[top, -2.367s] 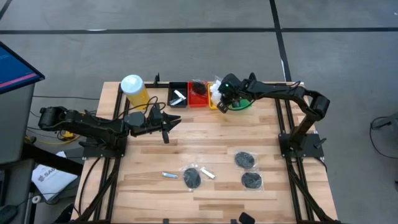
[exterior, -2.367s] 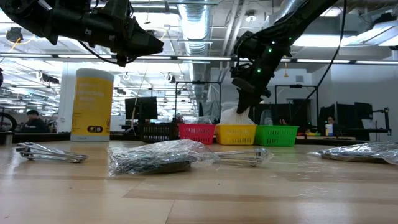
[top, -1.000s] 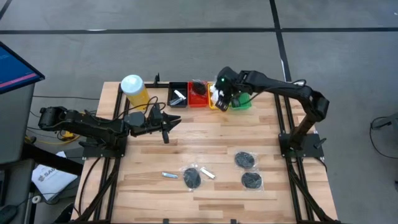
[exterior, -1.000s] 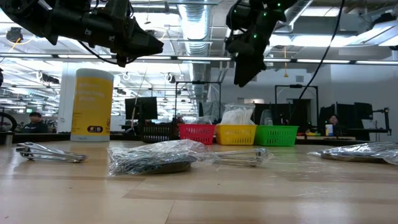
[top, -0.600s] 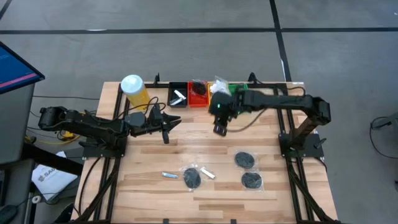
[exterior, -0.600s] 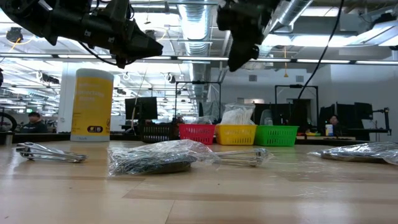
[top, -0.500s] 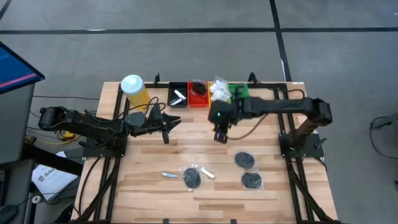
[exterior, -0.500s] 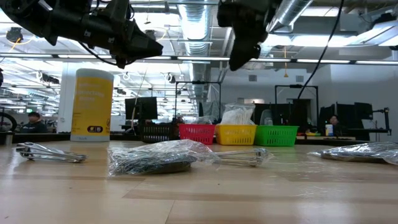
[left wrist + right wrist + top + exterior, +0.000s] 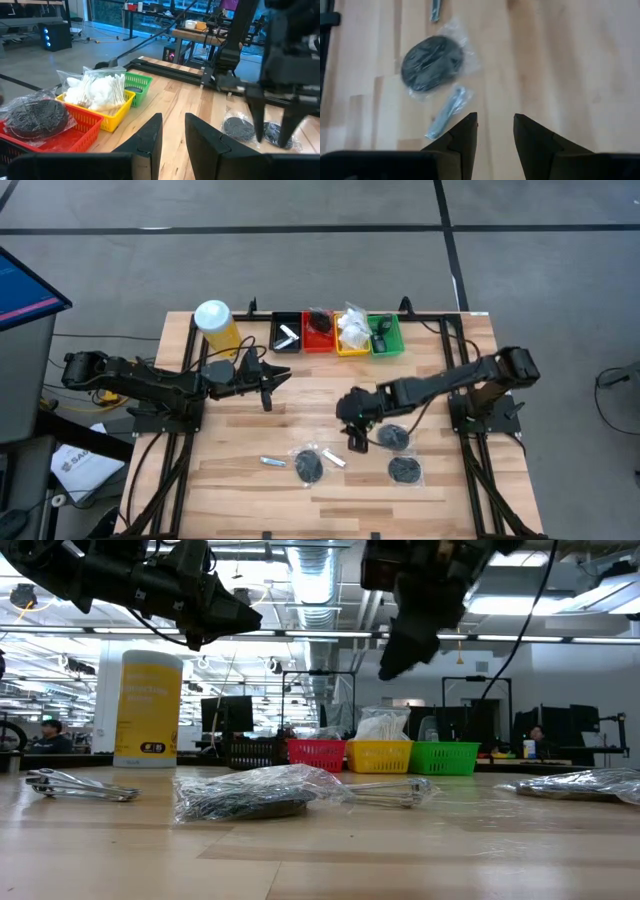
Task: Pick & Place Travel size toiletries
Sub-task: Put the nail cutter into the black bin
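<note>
Two parted, empty fingers [image 9: 472, 131] of the right gripper [image 9: 357, 442] hung near the silver tube [image 9: 447, 111], apparently lining up a pick.

Pale wooden table [image 9: 320, 395], black disc [image 9: 431, 63] in crinkly clear plastic, glossy plastic baskets [image 9: 378, 756]
</note>
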Controlling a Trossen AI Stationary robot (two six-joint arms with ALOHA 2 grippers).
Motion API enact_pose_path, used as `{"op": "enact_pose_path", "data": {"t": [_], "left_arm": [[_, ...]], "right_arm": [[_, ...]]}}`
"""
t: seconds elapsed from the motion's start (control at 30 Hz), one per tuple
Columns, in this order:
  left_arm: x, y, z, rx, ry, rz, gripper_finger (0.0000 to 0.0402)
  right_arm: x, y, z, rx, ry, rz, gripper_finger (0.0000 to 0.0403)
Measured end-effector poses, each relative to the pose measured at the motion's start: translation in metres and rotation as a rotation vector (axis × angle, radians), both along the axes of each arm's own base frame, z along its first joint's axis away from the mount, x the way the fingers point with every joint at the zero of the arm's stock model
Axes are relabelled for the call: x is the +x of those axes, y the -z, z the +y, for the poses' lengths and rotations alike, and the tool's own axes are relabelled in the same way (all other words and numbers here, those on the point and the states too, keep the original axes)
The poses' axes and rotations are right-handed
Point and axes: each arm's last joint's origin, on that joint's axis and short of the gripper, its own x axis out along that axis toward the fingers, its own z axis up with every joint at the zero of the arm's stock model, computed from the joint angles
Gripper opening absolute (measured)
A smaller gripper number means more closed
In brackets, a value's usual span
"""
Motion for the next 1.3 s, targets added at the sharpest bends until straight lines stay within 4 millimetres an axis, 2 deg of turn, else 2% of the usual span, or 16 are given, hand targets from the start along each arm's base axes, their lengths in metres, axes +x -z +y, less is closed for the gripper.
{"op": "enact_pose_path", "data": {"t": [0.2, 0.37, 0.47, 0.7, 0.93, 1.3], "left_arm": [[0.000, 0.000, 0.000, 0.000, 0.000, 0.000, 0.0076], [0.000, 0.000, 0.000, 0.000, 0.000, 0.000, 0.0076], [0.000, 0.000, 0.000, 0.000, 0.000, -0.001, 0.0076], [0.000, 0.000, 0.000, 0.000, 0.000, -0.001, 0.0076], [0.000, 0.000, 0.000, 0.000, 0.000, -0.002, 0.0076], [0.000, 0.000, 0.000, 0.000, -0.001, 0.000, 0.0076]], "right_arm": [[-0.012, 0.023, 0.023, 0.011, 0.054, -0.033, 0.0118], [-0.022, 0.034, 0.044, -0.002, 0.104, -0.073, 0.0118], [-0.022, 0.038, 0.059, -0.003, 0.112, -0.122, 0.0118], [-0.018, 0.066, 0.082, 0.006, 0.148, -0.117, 0.0118], [-0.014, 0.089, 0.088, 0.008, 0.208, -0.061, 0.0118], [0.006, 0.101, 0.099, 0.000, 0.201, -0.024, 0.0118]]}}
